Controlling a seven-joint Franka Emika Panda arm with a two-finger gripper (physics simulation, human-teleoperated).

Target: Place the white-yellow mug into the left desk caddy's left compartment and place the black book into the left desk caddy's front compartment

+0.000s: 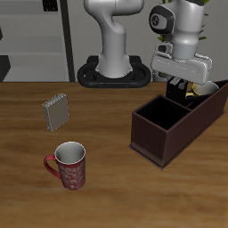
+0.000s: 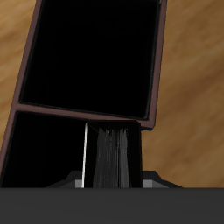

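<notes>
Exterior view: set high and in front, angled down across the wooden table (image 1: 107,191) toward the robot's base (image 1: 114,73); the whole working area is taken in from a moderate distance.

Wrist view: carried at the gripper (image 2: 112,179), pointed almost straight down, very near; the frame is filled by the left desk caddy (image 2: 153,96).

Shared: the caddy (image 1: 150,141) and the wood around it are seen in both views.
</notes>
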